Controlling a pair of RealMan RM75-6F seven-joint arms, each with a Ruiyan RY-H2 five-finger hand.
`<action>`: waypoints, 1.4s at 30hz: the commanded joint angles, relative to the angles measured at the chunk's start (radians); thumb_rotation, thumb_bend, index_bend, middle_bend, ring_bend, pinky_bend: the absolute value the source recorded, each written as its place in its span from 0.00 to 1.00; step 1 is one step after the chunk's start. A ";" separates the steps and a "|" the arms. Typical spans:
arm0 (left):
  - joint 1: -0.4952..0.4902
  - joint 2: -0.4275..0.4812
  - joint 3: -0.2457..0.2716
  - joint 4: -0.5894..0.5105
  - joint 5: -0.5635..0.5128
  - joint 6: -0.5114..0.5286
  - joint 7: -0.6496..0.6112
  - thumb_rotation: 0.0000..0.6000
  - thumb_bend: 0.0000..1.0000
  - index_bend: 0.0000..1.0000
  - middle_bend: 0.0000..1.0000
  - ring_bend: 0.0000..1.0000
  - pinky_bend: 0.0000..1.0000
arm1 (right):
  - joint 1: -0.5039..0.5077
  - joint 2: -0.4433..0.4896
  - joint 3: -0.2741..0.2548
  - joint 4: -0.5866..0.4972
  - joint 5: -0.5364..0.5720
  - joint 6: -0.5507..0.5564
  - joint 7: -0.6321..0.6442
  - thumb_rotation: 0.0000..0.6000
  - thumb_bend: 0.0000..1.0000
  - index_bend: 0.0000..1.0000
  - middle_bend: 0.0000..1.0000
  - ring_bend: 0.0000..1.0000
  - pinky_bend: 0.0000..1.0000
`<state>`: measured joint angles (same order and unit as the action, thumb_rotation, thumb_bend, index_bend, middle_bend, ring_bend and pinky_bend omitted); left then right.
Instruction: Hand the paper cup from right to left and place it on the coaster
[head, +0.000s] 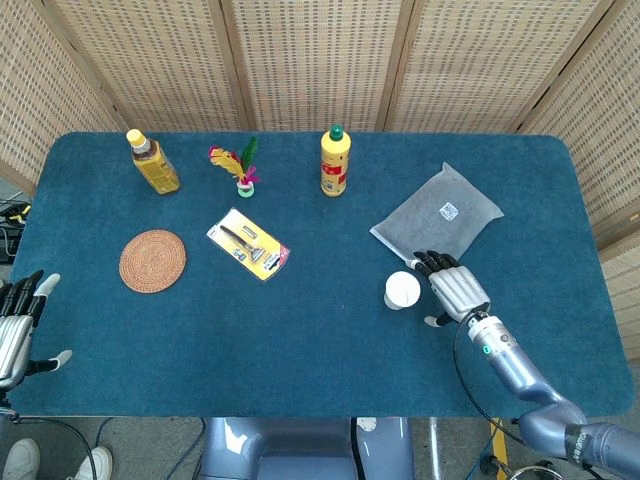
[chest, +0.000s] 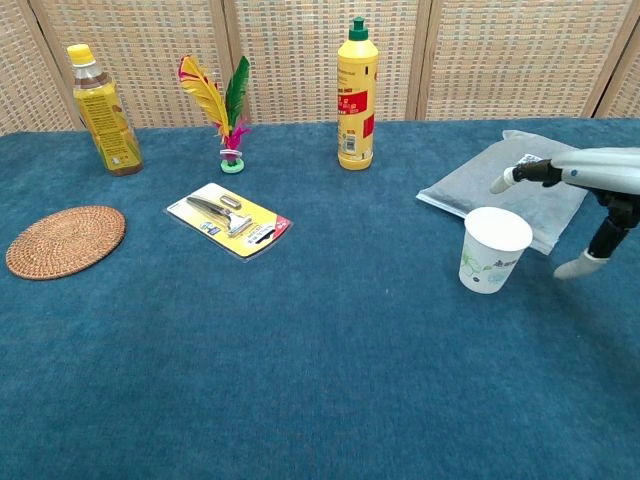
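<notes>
A white paper cup (head: 402, 290) (chest: 493, 250) with a green print stands upright right of the table's middle. My right hand (head: 455, 289) (chest: 590, 205) is just to its right, fingers spread and reaching past the cup's far side, thumb low on the near side, gripping nothing. A round woven coaster (head: 152, 261) (chest: 65, 240) lies at the left. My left hand (head: 18, 325) hovers with its fingers apart at the table's front left edge, empty, seen only in the head view.
A grey pouch (head: 437, 222) lies just behind the cup. A yellow bottle (head: 335, 161), a feather shuttlecock (head: 240, 166) and an amber bottle (head: 153, 163) stand along the back. A carded razor pack (head: 248, 243) lies between coaster and cup.
</notes>
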<state>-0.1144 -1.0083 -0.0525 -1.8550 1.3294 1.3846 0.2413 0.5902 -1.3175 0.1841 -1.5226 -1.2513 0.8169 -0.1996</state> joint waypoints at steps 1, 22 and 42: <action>-0.002 0.001 0.000 0.002 -0.003 -0.003 -0.004 1.00 0.00 0.00 0.00 0.00 0.00 | 0.020 -0.025 0.000 0.015 0.018 -0.017 -0.001 1.00 0.00 0.12 0.10 0.02 0.17; -0.027 0.012 -0.008 0.017 -0.043 -0.054 -0.049 1.00 0.00 0.00 0.00 0.00 0.00 | 0.139 -0.090 0.032 0.013 -0.049 -0.037 0.124 1.00 0.04 0.35 0.39 0.37 0.53; -0.063 0.021 -0.019 0.050 -0.102 -0.132 -0.105 1.00 0.00 0.00 0.00 0.00 0.00 | 0.584 -0.417 0.165 0.322 0.287 -0.294 -0.031 1.00 0.07 0.37 0.40 0.37 0.53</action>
<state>-0.1762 -0.9875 -0.0714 -1.8058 1.2284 1.2538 0.1377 1.1156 -1.6577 0.3303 -1.2850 -1.0298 0.5618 -0.2024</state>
